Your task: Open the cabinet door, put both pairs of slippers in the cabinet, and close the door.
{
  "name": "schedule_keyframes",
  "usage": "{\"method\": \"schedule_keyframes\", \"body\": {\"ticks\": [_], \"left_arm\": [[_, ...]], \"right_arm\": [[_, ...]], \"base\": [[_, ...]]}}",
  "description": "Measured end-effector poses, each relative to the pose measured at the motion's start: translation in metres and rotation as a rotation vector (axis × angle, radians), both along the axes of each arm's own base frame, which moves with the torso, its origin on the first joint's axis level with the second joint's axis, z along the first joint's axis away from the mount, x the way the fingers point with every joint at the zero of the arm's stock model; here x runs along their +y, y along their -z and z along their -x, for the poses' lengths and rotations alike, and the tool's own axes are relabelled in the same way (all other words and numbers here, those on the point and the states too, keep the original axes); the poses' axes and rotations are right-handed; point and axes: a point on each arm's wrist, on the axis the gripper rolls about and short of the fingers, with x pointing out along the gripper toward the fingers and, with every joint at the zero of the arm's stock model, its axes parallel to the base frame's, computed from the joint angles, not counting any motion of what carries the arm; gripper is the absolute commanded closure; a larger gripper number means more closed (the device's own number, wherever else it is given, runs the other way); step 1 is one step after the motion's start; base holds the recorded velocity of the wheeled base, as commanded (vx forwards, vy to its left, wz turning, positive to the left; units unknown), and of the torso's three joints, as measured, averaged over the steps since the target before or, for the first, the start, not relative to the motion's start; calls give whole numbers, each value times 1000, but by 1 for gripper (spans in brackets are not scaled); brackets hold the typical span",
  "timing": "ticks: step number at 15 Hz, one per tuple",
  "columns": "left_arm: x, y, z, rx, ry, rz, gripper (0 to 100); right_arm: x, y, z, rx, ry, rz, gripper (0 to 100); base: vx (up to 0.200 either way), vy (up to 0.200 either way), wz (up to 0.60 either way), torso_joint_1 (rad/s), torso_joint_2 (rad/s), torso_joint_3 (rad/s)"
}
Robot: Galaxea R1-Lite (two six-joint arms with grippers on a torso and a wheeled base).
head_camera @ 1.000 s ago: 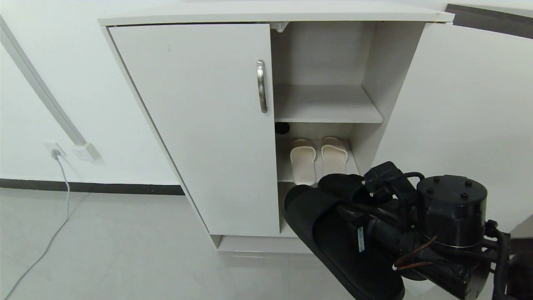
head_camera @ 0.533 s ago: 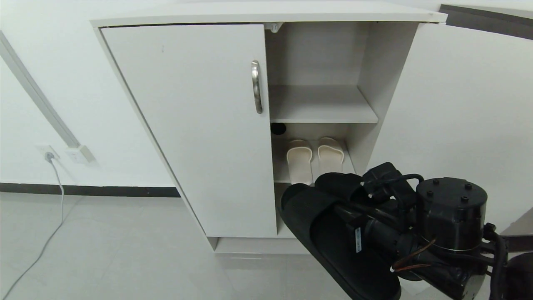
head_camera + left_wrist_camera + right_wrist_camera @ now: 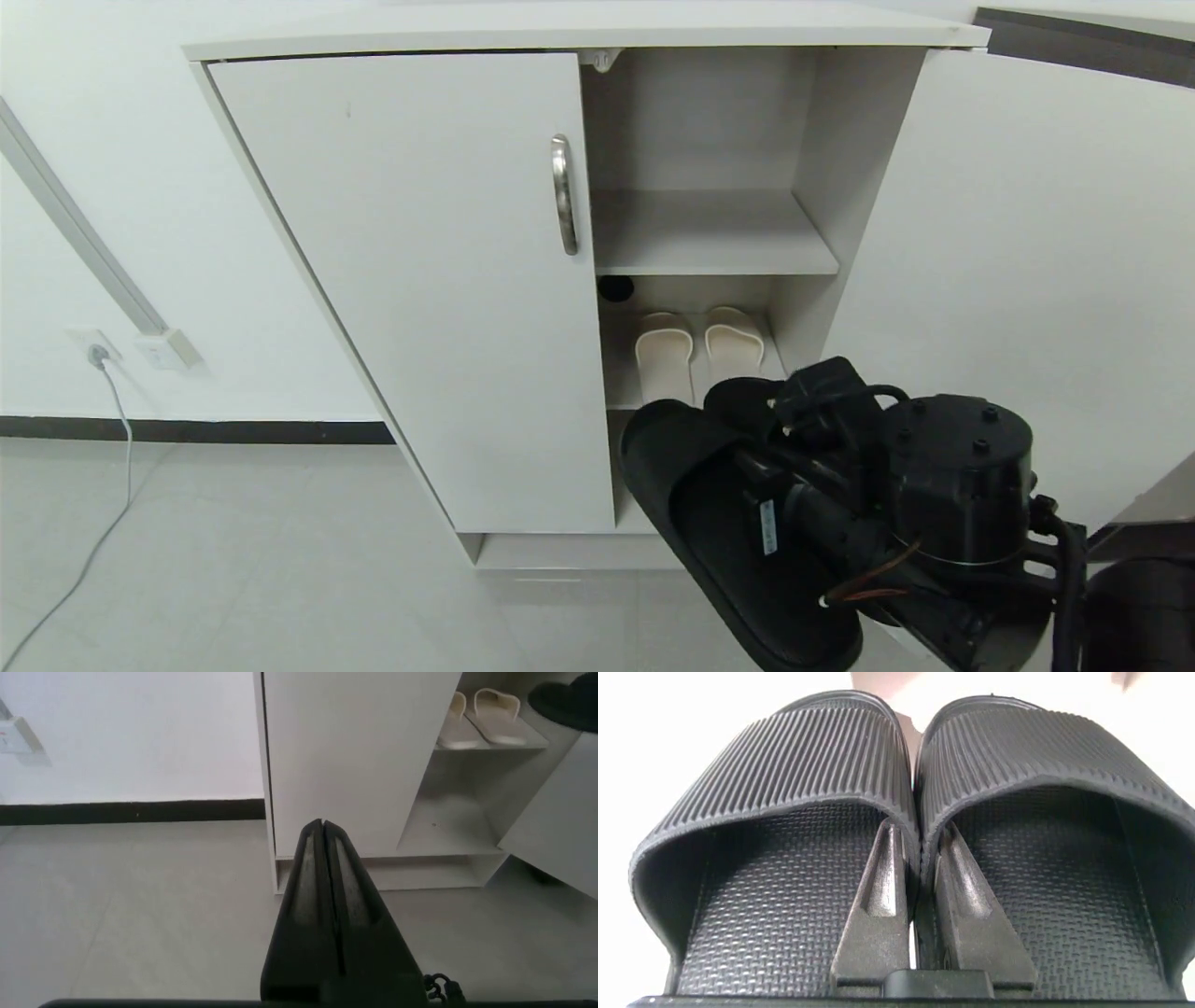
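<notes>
The white cabinet (image 3: 411,280) stands with its right door (image 3: 1027,271) swung open and its left door shut. A pair of cream slippers (image 3: 695,350) lies on the middle shelf, also seen as cream slippers (image 3: 484,719) from the left wrist. My right gripper (image 3: 918,901) is shut on the pair of black slippers (image 3: 906,831), one finger inside each, pinching their inner walls together. In the head view the black slippers (image 3: 719,523) hang in front of the open compartment, below the cream pair. My left gripper (image 3: 322,859) is shut, empty, well above the floor before the cabinet.
The upper shelf (image 3: 709,233) holds nothing. A metal handle (image 3: 562,194) is on the shut left door. A wall socket with a grey cable (image 3: 103,373) sits at the left, above grey floor tiles (image 3: 233,569).
The whole head view has shifted left, so the camera moved. The right arm with the black slippers has edged left and slightly closer to the cabinet opening.
</notes>
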Motion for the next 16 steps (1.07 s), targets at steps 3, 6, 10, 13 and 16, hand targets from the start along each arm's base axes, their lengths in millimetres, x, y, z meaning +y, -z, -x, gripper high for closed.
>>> {"method": "schedule_keyframes", "body": {"ticks": [3, 6, 10, 13, 16], "left_arm": [[0, 0, 0, 0, -1, 0, 100], [0, 0, 0, 0, 0, 0, 100], [0, 0, 0, 0, -1, -1, 100], [0, 0, 0, 0, 0, -1, 100], [0, 0, 0, 0, 0, -1, 100]], "right_arm": [[28, -31, -5, -1, 178, -9, 100], [47, -70, -10, -51, 289, -73, 100], [53, -92, -20, -84, 326, -124, 100], [51, -94, -30, -89, 352, -128, 100], [50, -93, -34, -89, 362, -125, 100]], "base": [[0, 0, 0, 0, 0, 0], [0, 0, 0, 0, 0, 0], [0, 0, 0, 0, 0, 0], [0, 0, 0, 0, 0, 0], [67, 0, 0, 1, 1, 1]]}}
